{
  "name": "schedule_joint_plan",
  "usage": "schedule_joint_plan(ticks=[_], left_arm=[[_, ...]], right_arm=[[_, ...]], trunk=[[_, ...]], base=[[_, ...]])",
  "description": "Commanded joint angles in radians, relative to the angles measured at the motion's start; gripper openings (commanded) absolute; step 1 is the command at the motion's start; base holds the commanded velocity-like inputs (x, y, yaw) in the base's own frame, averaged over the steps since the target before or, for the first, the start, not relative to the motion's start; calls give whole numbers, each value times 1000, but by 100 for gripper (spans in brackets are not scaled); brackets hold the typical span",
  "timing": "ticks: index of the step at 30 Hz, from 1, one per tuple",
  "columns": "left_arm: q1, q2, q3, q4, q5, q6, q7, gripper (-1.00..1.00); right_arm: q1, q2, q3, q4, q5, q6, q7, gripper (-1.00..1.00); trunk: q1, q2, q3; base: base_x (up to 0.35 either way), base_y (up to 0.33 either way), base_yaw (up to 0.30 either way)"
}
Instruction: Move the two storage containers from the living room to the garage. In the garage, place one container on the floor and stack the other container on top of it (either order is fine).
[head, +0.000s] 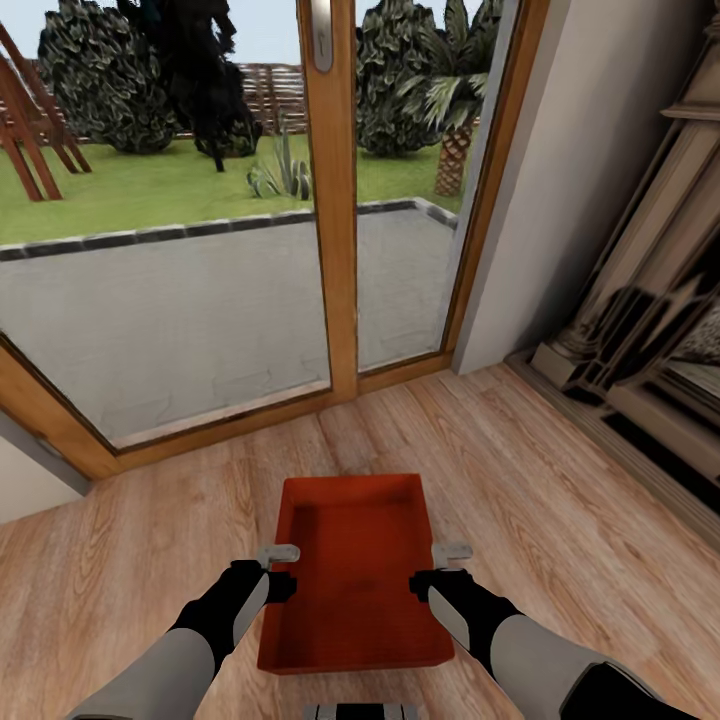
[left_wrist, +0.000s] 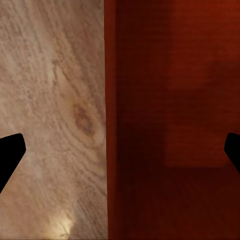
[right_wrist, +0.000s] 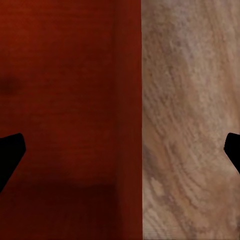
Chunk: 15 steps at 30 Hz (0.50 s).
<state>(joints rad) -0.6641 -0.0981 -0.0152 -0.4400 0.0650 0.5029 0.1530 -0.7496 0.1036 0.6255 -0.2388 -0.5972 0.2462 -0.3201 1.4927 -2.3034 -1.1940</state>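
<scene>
Nearest to where I stand are the robot's two dark forearms, reaching down over an orange-red container (head: 355, 570) that sits on the light wood floor (head: 120, 560) of the living room.

On the left, the left tool (head: 279, 569) straddles the container's left wall. From the left wrist camera the wall's edge (left_wrist: 111, 120) runs straight down between the two black fingertips (left_wrist: 10, 152), one over the wood and the other over the red inside. Its fingers are spread wide and touch nothing that I can make out.

In the middle, the container lies square to the robot, open side up and with nothing in it, its far end pointing at the glass doors (head: 220, 230) and the garden beyond.

On the right, the right tool (head: 448, 568) mirrors the other, set over the right wall. In the right wrist camera the wall's edge (right_wrist: 134, 120) likewise passes between parted fingertips (right_wrist: 10, 155), so this one is unclenched too. Farther right stands the fireplace surround (head: 640, 330) against the wall.

By my reckoning the job has barely begun. This container rests on the wood planks, not yet gripped or lifted, and not one bin has reached the garage. What remains is nearly everything: closing on both walls, lifting, carrying it out, setting it on concrete, then the second container and stacking it.
</scene>
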Motion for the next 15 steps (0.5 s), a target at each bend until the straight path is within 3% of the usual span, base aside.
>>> schedule_joint_plan(ticks=[1,8,15], left_arm=[[0,0,-2,-2,7,5,6,100],[0,0,-1,-2,7,5,7,100],[0,0,-1,-2,7,5,7,100]], right_arm=[[-1,-1,9,-2,-7,5,-7,100],[-1,-1,9,-2,-7,5,-7,100],[-1,-1,8,-2,-7,5,-7,100]], trunk=[[4,-8,-4],[31,-57,-26],[34,-64,-29]], base=[[0,0,0],[0,0,0],[0,0,0]])
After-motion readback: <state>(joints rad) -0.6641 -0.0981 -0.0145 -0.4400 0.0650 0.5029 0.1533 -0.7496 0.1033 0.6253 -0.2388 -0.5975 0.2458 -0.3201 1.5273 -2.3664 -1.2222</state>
